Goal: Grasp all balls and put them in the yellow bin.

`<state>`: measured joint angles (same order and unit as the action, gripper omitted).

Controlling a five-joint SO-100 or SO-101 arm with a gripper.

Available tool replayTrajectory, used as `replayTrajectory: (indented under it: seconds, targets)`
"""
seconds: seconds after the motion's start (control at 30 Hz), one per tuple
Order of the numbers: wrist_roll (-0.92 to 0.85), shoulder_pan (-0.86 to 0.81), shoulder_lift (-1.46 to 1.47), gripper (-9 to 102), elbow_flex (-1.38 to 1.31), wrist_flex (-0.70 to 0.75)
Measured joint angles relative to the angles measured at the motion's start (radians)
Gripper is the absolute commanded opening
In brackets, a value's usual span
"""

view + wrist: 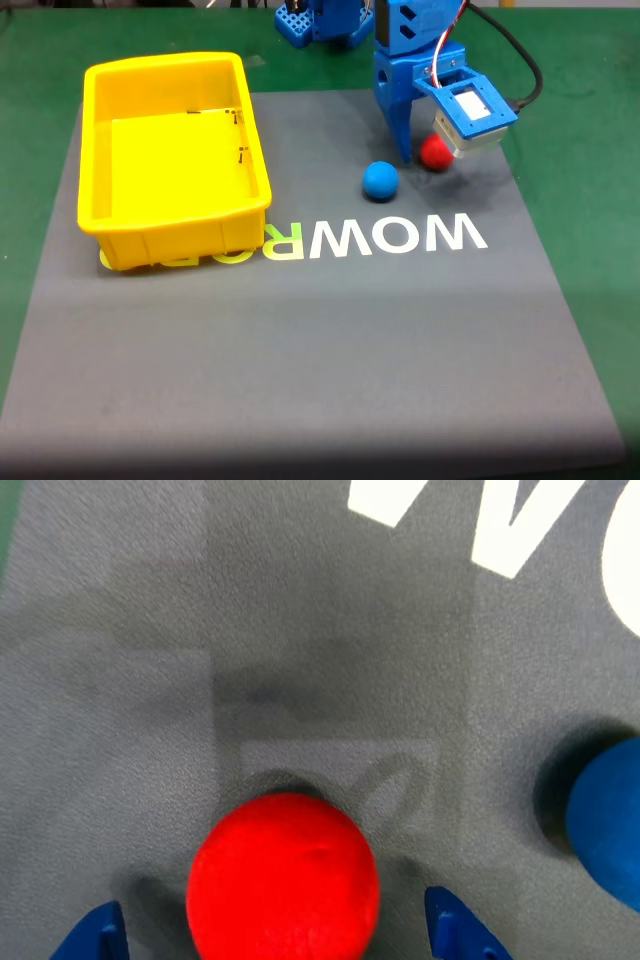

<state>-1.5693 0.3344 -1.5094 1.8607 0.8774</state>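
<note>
Yellow plastic catches the eye first: the bright yellow rectangular plastic bin sits at the left of the fixed view on a dark grey mat that covers the green table, its lower wall overlapping the yellow-green letters printed on the mat. Well to its right lies the small matte blue ball, resting on the mat just above the letters. Just beside it, further right, the small matte red ball sits under the blue plastic end effector. In the wrist view the red ball lies between the two blue fingertips, which stand open on either side of it with gaps showing, gripping nothing, and the blue ball shows at the right edge.
</note>
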Motion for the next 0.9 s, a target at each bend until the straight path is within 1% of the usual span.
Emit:
replayTrajectory:
  seconds: [0.4, 0.6, 0.7, 0.77, 0.83, 0.87, 0.9]
  targets:
    - [0.009, 0.018, 0.057, 33, -0.015, -0.028]
    - [0.008, 0.018, 0.078, 30, -0.035, -0.035]
    - [0.008, 0.020, 0.080, 24, -0.035, -0.038]
    - [0.008, 0.020, 0.081, 15, -0.038, -0.038]
    - [0.008, 0.021, 0.081, 3, -0.041, -0.038]
    - [0.008, 0.023, 0.081, 0, -0.044, -0.038]
    - [0.008, 0.023, 0.081, 0, -0.044, -0.040]
